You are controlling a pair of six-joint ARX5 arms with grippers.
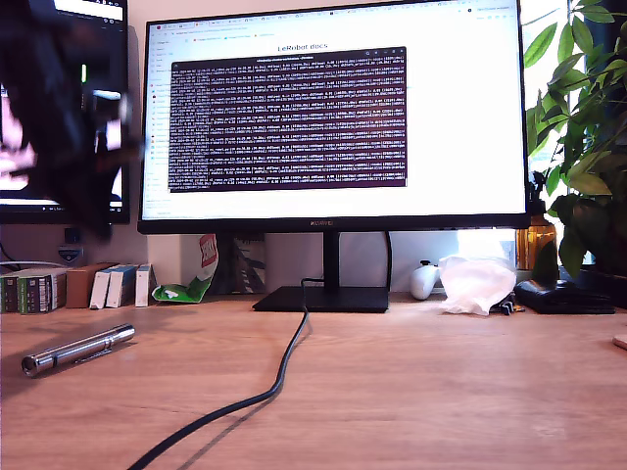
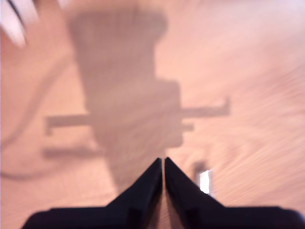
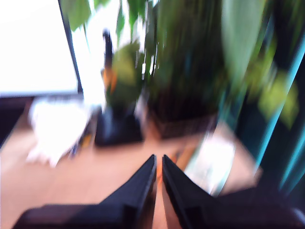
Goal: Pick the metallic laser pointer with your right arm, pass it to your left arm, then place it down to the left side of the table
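The first tool (image 2: pixel 163 162), two black pointed jaws together on nothing, hangs over the light-brown wooden counter (image 2: pixel 248 95) and its own shadow. The second tool (image 3: pixel 158 160), jaws likewise together and empty, faces blurred green plants (image 3: pixel 190 62). One slim silver metal laser pointer (image 1: pixel 78 350) lies on the counter at the exterior view's left, beside one black cable (image 1: pixel 257 397); a blurred black arm (image 1: pixel 69 117) is cut off above.
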